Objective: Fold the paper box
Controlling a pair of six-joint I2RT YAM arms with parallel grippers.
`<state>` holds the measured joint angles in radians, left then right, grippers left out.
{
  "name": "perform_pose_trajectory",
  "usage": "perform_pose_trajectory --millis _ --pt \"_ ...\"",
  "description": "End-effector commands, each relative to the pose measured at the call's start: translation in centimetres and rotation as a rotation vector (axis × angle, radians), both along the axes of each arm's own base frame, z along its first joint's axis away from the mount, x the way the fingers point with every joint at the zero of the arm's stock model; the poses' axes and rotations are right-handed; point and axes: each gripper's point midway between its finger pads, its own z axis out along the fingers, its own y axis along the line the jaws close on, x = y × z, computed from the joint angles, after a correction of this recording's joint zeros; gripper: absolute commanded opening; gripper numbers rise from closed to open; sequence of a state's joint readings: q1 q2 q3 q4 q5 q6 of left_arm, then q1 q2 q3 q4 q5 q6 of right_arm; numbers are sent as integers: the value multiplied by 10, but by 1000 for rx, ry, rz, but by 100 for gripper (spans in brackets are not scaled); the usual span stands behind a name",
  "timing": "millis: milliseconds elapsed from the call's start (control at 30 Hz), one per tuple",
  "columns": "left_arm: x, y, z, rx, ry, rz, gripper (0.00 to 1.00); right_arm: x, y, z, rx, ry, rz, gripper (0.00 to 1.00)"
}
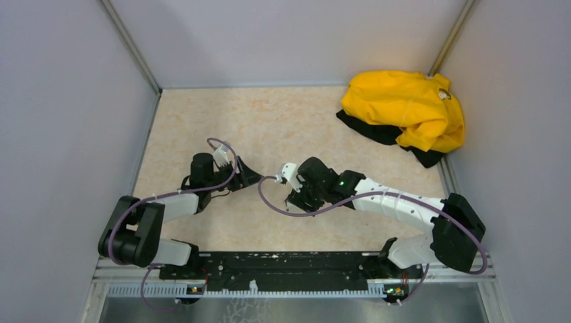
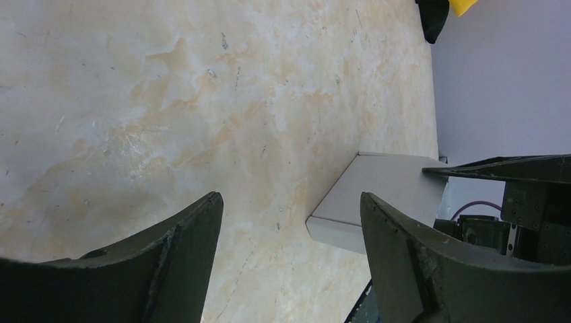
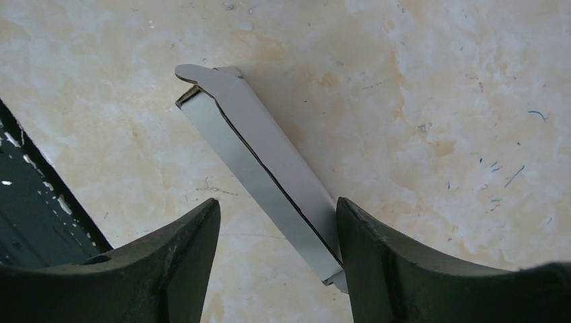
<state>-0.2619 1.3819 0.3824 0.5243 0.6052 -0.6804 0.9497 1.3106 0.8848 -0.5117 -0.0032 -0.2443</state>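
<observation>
Right gripper [image 3: 277, 207], fingers parted, straddled the slim paper box [image 3: 269, 148] lying on the counter [image 3: 438, 101]. The left gripper [image 2: 291, 198] hung open and empty nearby. Best practice: centre the box, then close squarely without crushing.

Top view. Left arm [image 1: 155, 208]: base at 7 o'clock, elbow folded back toward 8, forearm running out toward 2 o'clock. The wrist is bent so the left gripper [image 1: 250, 177] points to 3 o'clock and is held low. Jaws stand wide apart; the dark fingers [image 2: 168, 262] curve inward at the tips.

Right arm [image 1: 397, 205]: base at 5 o'clock, elbow out at 4, white forearm reaching toward 10 o'clock. Right gripper [image 1: 294, 199] is tipped down, pointing about 8 o'clock, jaws parted with a clear gap between them.

The two grippers face each other near centre, close but apart.
</observation>
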Motion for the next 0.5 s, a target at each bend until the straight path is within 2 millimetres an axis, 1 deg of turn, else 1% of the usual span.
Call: perform_pose_trajectory --millis 0,167,333,467 --pt "6 -2 12 -22 -53 -15 80 18 -2 14 6 -71 -43 62" --pt "6 -3 12 -27 -48 -16 80 20 -9 9 -18 -69 -60 58" --pt "6 -4 10 -32 -42 -20 80 19 -12 3 -32 -59 -68 51" --pt "6 -3 10 -31 -43 -17 80 17 -11 -3 -39 -39 -63 49"
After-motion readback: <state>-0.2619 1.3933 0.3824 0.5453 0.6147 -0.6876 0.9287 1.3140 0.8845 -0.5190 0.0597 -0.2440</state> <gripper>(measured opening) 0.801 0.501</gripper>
